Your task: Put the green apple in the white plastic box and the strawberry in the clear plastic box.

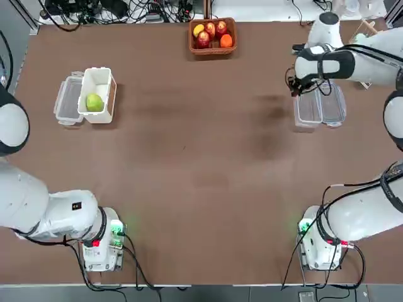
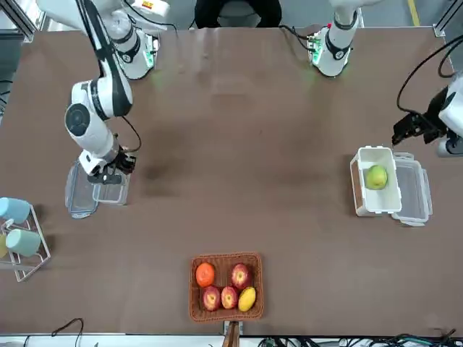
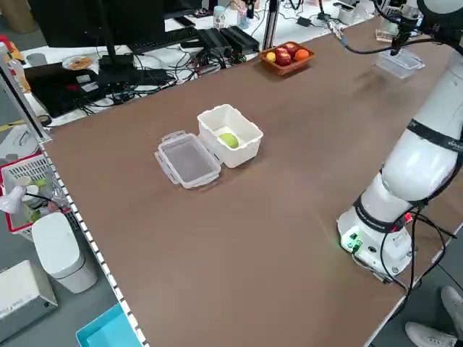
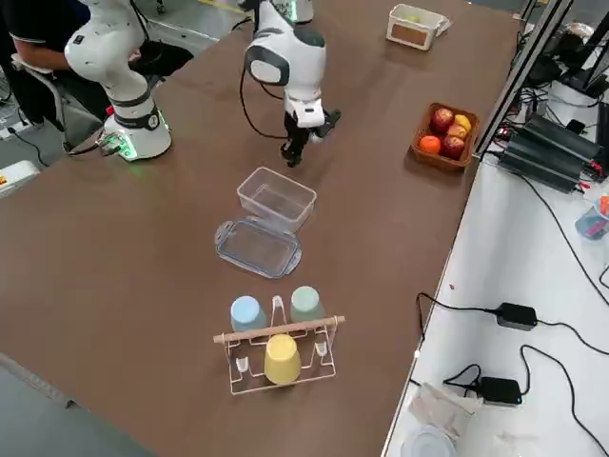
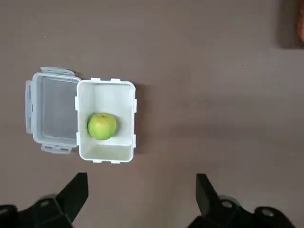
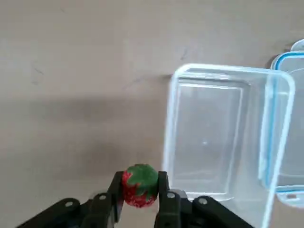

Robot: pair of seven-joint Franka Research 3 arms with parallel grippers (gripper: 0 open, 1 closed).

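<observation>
The green apple (image 1: 94,102) lies inside the white plastic box (image 1: 101,75) at the table's left, with that box's see-through lid (image 1: 68,99) flat beside it. My left gripper (image 5: 140,194) hangs open high above this box, holding nothing. At the far right, my right gripper (image 6: 140,190) is shut on the strawberry (image 6: 140,183), a small red berry with a green cap. It hovers just outside the left wall of the clear plastic box (image 6: 213,133), whose lid (image 1: 332,106) lies open alongside. From above, the right gripper (image 1: 295,88) is at the clear plastic box's (image 1: 306,110) far inner corner.
A wicker basket (image 1: 213,36) with red, orange and yellow fruits stands at the far edge, centre. A wire rack with pastel cups (image 4: 276,352) sits beyond the clear box near the table's right edge. Both arm bases stand at the near edge.
</observation>
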